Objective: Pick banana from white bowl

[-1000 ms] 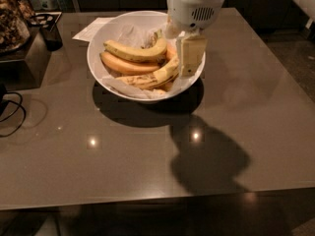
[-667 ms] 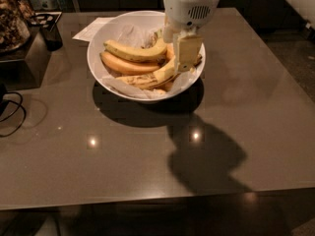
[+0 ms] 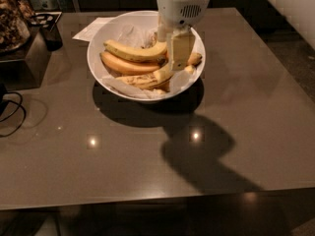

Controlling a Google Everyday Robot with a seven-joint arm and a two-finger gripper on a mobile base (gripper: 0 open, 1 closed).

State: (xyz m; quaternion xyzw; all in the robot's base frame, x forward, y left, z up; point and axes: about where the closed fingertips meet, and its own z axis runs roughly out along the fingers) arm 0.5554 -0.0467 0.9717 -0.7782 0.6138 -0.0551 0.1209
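You had the grey table [image 3: 246, 146] in front of you, and on its far half sat the white bowl [image 3: 96, 70], wide and round, casting a dark shadow toward the camera. Over the bowl's right side the gripper [image 3: 172, 63] hung from its pale wrist housing, still above the rim and the fruit. Whether it was wide, narrow or clamped on anything, I couldn't tell from this angle.

By my read you were at the reach-and-grasp stage: the approach was still under way and nothing had been lifted, so the grip and the lift out of the bowl were both left.

The banana [image 3: 142, 80], the long speckled one, lay along the near side of the bowl, and its right end curved up under the gripper; I couldn't say if they touched. Above it lay the orange-tinted banana [image 3: 120, 65], then the bright-yellow banana [image 3: 133, 52], whose right tip ran in below the gripper. Crumpled paper lining [image 3: 129, 33] showed behind them.
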